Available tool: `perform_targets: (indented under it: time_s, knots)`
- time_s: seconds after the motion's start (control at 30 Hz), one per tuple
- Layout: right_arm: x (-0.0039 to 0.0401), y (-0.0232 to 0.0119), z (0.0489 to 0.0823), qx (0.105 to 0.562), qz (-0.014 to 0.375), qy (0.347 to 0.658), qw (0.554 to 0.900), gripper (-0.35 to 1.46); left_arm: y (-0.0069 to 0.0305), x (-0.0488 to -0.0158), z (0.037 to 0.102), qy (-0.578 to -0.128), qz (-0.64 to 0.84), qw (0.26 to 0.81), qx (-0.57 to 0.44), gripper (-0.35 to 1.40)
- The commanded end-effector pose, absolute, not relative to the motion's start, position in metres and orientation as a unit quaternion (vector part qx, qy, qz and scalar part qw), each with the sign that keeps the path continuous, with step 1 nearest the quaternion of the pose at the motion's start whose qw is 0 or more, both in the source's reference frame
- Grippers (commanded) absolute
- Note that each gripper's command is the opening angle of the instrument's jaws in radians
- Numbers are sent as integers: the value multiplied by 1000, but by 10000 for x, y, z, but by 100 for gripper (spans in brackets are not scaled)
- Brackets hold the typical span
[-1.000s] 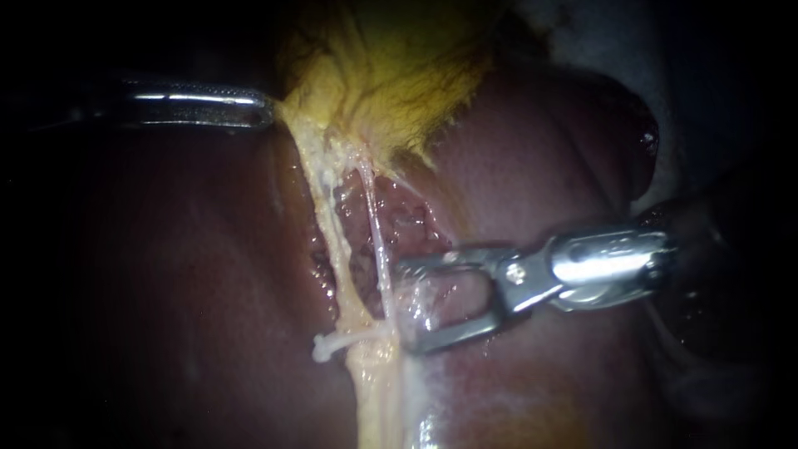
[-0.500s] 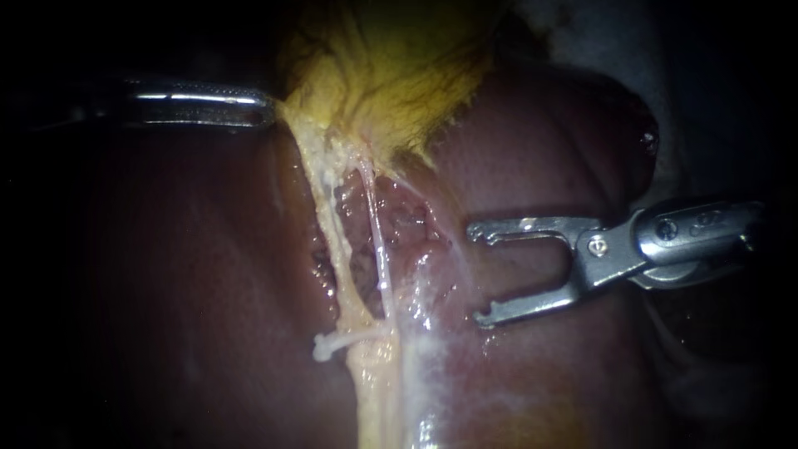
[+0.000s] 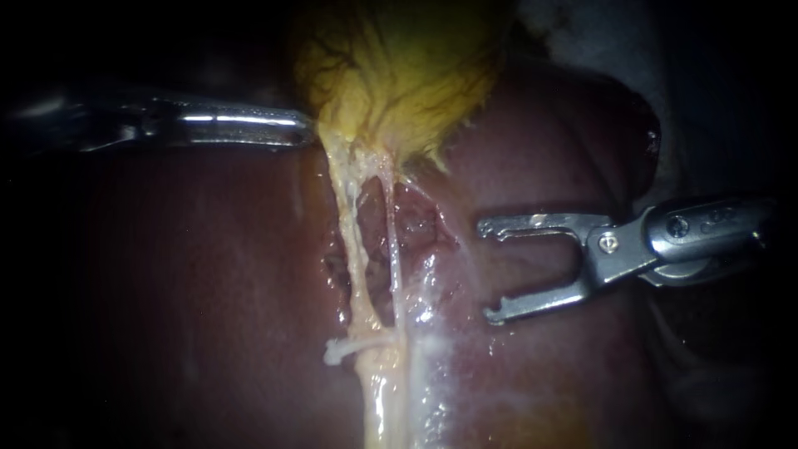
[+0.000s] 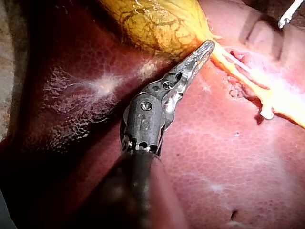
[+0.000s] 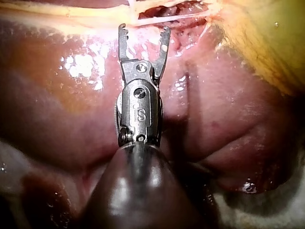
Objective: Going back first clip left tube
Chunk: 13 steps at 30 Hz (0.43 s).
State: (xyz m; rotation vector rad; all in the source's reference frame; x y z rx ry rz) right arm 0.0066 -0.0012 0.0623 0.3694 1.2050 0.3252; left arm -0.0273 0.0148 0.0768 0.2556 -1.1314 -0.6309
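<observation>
- Our left instrument comes in from the left, and its jaws are closed on the lower edge of the yellow gallbladder, where it narrows.
- Two strands run down from that narrow end over the dark red liver. The thicker, yellowish left tube lies just beside a thin pale tube.
- A small white clip sits across the left tube low on its run, with one end sticking out to the left over the liver.
- Our right instrument comes in from the right with its jaws spread wide and holding nothing.
- Its tips stop short of both tubes, with bare wet liver showing between them and the thin tube.
- In the right wrist view, the tubes lie just ahead of those open jaws and are not touched.
</observation>
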Motion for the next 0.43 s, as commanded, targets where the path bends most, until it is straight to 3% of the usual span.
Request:
perform_targets:
  time_s: [0.03, 0.43]
  knots:
    - [65, -12, 624, 172, 151, 561, 796, 60, 148, -274, 769, -525, -293, 790, 118, -35]
    - [69, -13, 624, 175, 149, 562, 795, 60, 149, -273, 771, -524, -292, 791, 119, -35]
